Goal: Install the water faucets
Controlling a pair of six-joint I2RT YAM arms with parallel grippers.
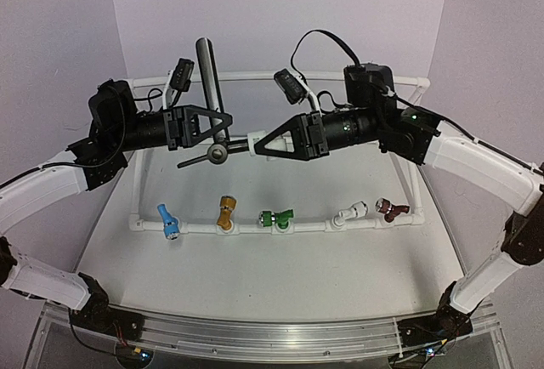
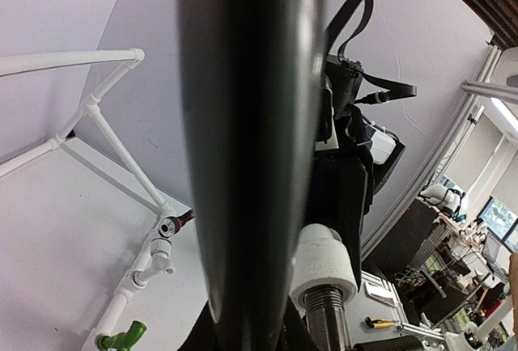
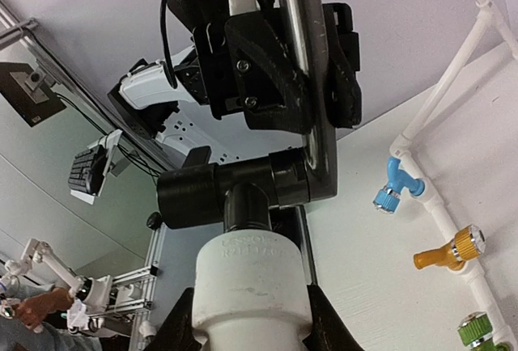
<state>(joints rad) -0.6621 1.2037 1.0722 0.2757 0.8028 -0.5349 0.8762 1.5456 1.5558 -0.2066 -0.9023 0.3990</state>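
Observation:
The dark faucet hangs in mid-air between both arms. Its long grey lever handle [image 1: 206, 71] points up and its short black body [image 3: 235, 189] meets the white pipe fitting [image 3: 251, 286]. My left gripper [image 1: 228, 122] is shut on the lever handle [image 2: 251, 149], which fills the left wrist view. My right gripper [image 1: 259, 142] is shut on the white pipe fitting [image 1: 262, 145]; its dark fingers [image 3: 174, 327] press both sides of it. A threaded metal stub [image 2: 330, 323] shows below the fitting [image 2: 324, 266] in the left wrist view.
A white pipe frame [image 1: 357, 224] lies on the table below. Along its front rail sit a blue faucet [image 1: 167, 220], a yellow one [image 1: 225, 213], a green one [image 1: 276, 218], a white one [image 1: 350, 212] and a brown one [image 1: 391, 209].

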